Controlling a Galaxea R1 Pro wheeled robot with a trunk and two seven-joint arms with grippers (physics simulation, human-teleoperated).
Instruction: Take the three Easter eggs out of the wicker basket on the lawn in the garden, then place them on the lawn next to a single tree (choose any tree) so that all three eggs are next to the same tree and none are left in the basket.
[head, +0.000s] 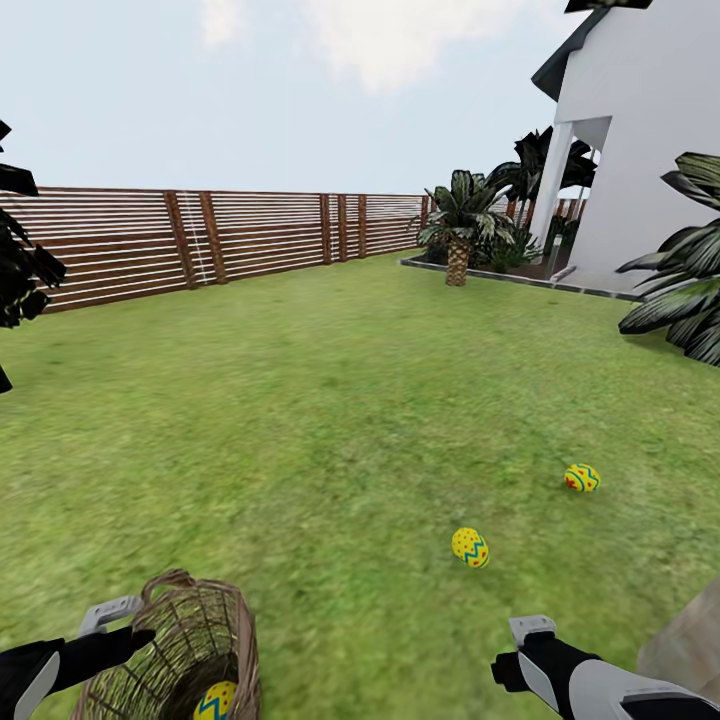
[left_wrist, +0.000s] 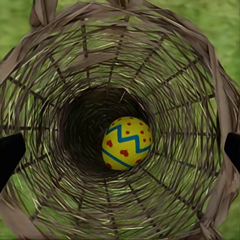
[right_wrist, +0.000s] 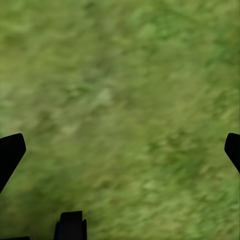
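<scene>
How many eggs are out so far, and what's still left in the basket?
Two Easter eggs lie on the lawn, outside the wicker basket. One egg is still inside. The left gripper points into the basket's mouth with its fingers apart; the right gripper hangs open above bare grass. Left: take out the last egg and make sure all three sit beside one tree.

Head cam looks forward and down over the lawn (head: 330, 400). Left wrist cam stares close into the wicker basket (left_wrist: 120, 60), shared with the head view; right wrist cam faces grass.
</scene>
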